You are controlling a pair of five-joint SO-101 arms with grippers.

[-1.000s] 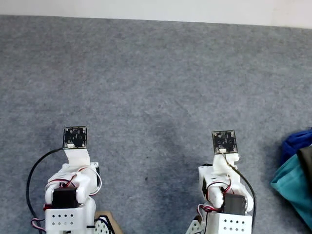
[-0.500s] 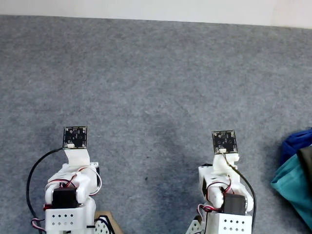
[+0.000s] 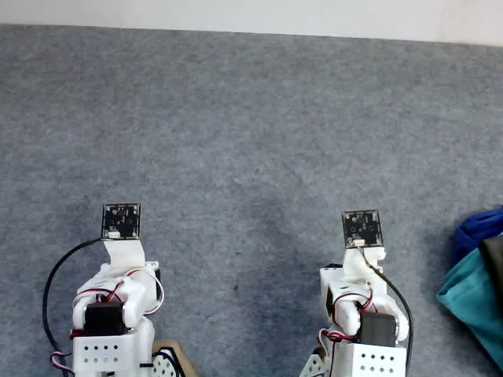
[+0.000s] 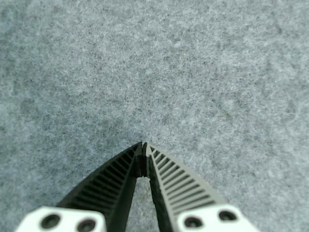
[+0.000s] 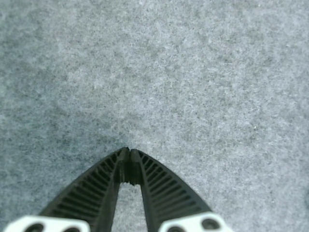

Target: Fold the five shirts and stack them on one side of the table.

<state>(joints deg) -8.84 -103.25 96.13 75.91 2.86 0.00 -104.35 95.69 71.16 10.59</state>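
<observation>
A heap of shirts lies at the right edge of the grey felt table (image 3: pixel 251 141): a teal shirt (image 3: pixel 476 302) in front, a blue shirt (image 3: pixel 476 230) behind it and a dark piece (image 3: pixel 495 259) between them. Both arms are folded back at the near edge. The left arm (image 3: pixel 118 302) is near the left, the right arm (image 3: pixel 361 302) near the right, a short way left of the heap. My left gripper (image 4: pixel 145 146) is shut with nothing in it, its tips over bare felt. My right gripper (image 5: pixel 129 151) is likewise shut over bare felt.
A pale wall strip (image 3: pixel 251 14) borders the far edge of the table. A brown corner of something (image 3: pixel 169 349) shows beside the left arm's base. Bare grey felt spreads across the middle and the left.
</observation>
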